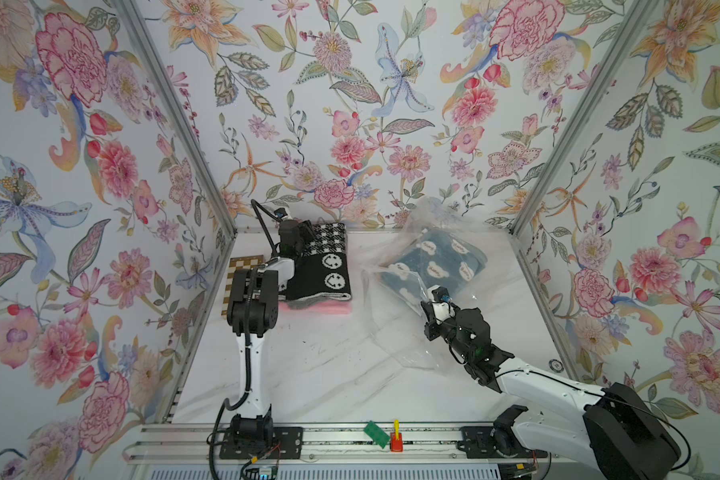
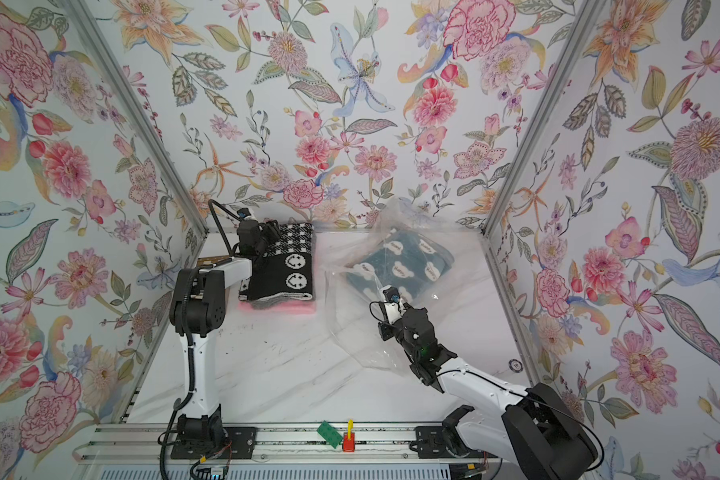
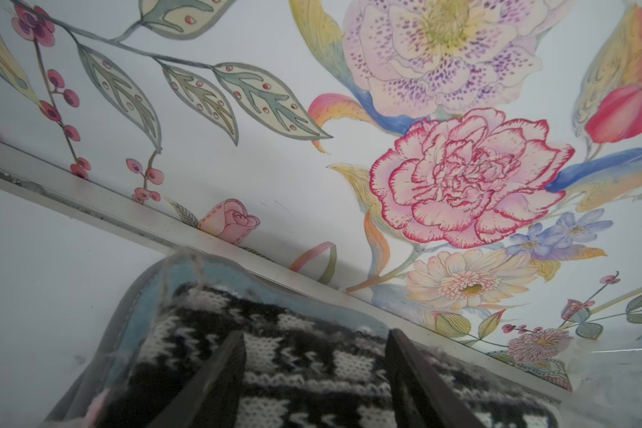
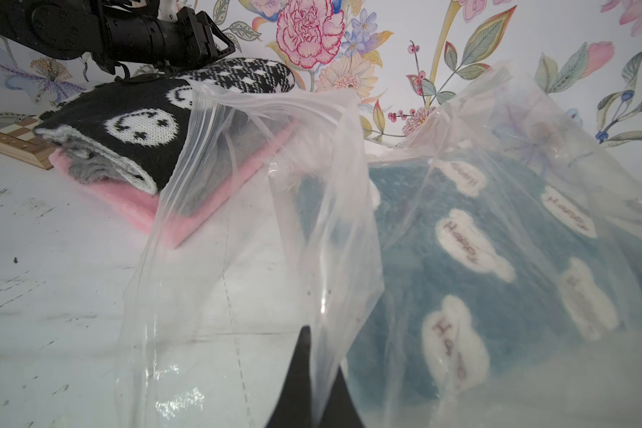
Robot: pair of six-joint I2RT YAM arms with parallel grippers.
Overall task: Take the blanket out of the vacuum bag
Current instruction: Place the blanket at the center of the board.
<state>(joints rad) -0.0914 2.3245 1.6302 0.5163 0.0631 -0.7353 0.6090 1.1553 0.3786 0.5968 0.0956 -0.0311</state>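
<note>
**Bag pinched near its mouth; blanket not yet out**

*Top views.* The right gripper [image 1: 427, 318] was clamped on the clear film of the bag [image 1: 395, 332]. The blue blanket [image 1: 433, 262] lay inside the bag, just ahead of the fingertips, so the task was judged not done. The left gripper [image 1: 304, 232] hung well off to the side, over a black-and-white knit [image 1: 329, 274] stacked on a pink fold [image 1: 321, 309].

*Left wrist.* The left gripper [image 3: 315, 341] stood with jaws apart and held nothing. The knit [image 3: 304, 389] lay directly beneath them.

*Right wrist.* Film ran between the closed jaws of the right gripper [image 4: 317, 370]. The bag's zip edge [image 4: 191, 122] rose just ahead, and the blanket [image 4: 497, 259] lay beyond it under the film.

*Method.* The right gripper would best hold the film raised so that the mouth gapes. The left gripper could then cross over, enter the mouth and grip cloth alone. Catching film together with cloth would probably drag the whole bag along.
</note>
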